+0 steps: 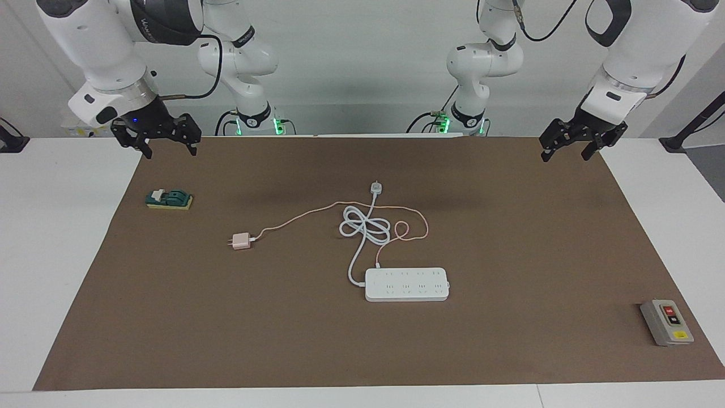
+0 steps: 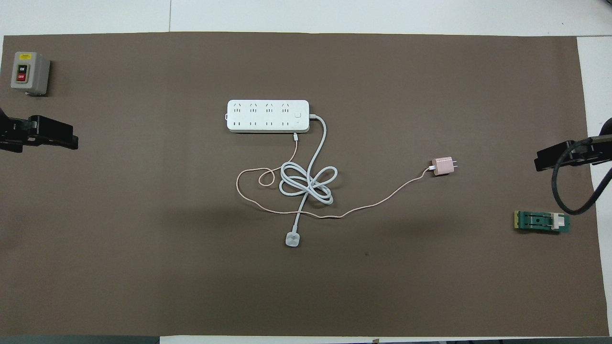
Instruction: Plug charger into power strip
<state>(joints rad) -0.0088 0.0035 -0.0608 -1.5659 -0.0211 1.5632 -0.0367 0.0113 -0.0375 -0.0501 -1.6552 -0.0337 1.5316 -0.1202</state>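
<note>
The pale-pink charger [image 1: 242, 242] [image 2: 443, 166] lies on the brown mat, its prongs pointing toward the right arm's end of the table. Its thin pink cable [image 1: 317, 212] loops across to the power strip [image 1: 406, 284] [image 2: 267, 116], which lies flat mid-table, farther from the robots, sockets up. No socket holds a plug. My right gripper [image 1: 171, 152] [image 2: 554, 160] hangs open and empty over the mat's edge at its own end. My left gripper [image 1: 565, 156] [image 2: 52, 134] hangs open and empty over the mat at the other end. Both arms wait.
The strip's thick white cord [image 1: 365, 226] lies coiled nearer to the robots and ends in a white plug [image 1: 376, 187] [image 2: 292, 239]. A green knife switch [image 1: 169, 199] [image 2: 541, 221] lies below the right gripper. A grey button box [image 1: 666, 322] [image 2: 29, 71] stands at the left arm's end.
</note>
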